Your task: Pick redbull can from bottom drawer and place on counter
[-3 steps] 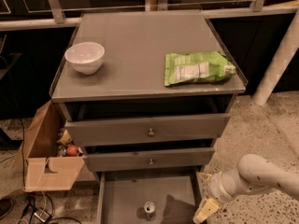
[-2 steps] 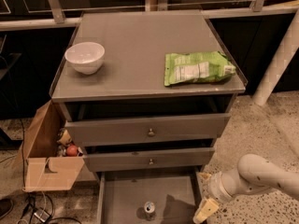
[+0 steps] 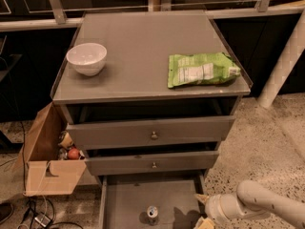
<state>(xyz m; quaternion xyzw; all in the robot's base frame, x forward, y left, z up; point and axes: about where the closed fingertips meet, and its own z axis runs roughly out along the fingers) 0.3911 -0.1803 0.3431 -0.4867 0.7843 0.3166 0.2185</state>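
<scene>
My tool (image 3: 200,210) is spread and empty, at 3 o'clock from the can (image 3: 152,213). The can stands upright in the bottom drawer (image 3: 126,199).

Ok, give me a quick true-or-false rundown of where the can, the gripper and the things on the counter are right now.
1. The redbull can stands upright in the bottom drawer. True.
2. The gripper is shut on the can. False: it is open, to the right of the can by the drawer's right wall, and not touching the can.
3. A white bowl sits on the left of the counter. True.
4. The green snack bag lies in the bottom drawer. False: it lies on the right of the counter.
5. The bottom drawer is shut. False: it is pulled out.
</scene>
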